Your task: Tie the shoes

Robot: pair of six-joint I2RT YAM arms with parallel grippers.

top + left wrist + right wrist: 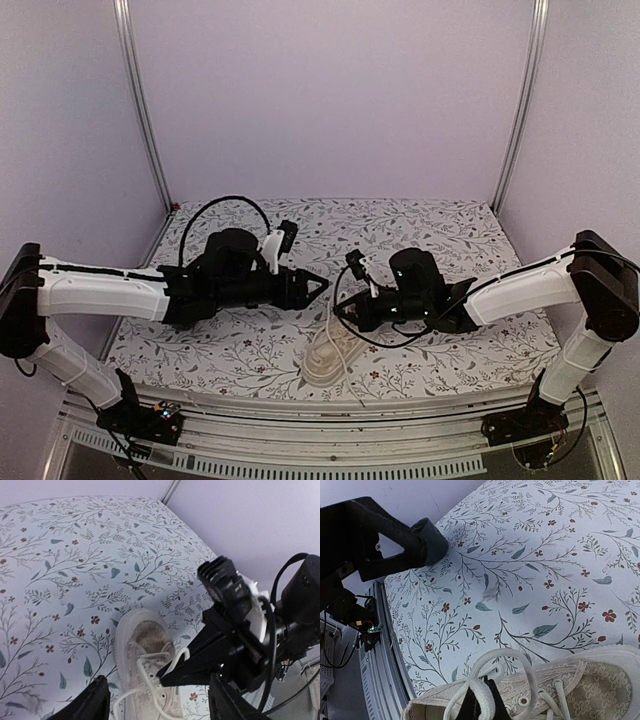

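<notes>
1 cream sneaker point(325, 358): lies on the floral table point(440, 225), near its front edge, between the 2 arms. Pale lace point(481, 695): loose, 1 loop arching above the eyelets. Right gripper point(487, 711): closed, pinching the lace over the sneaker's tongue. Left gripper point(160, 707): 2 fingers spread wide, holding nothing, just beside the right gripper, over the sneaker.

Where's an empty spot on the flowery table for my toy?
The flowery tablecloth is bare along the back wall, and either side of the cream low-top sneaker at the front. The middle is crowded: left gripper and right gripper, pinching a pale lace.
</notes>
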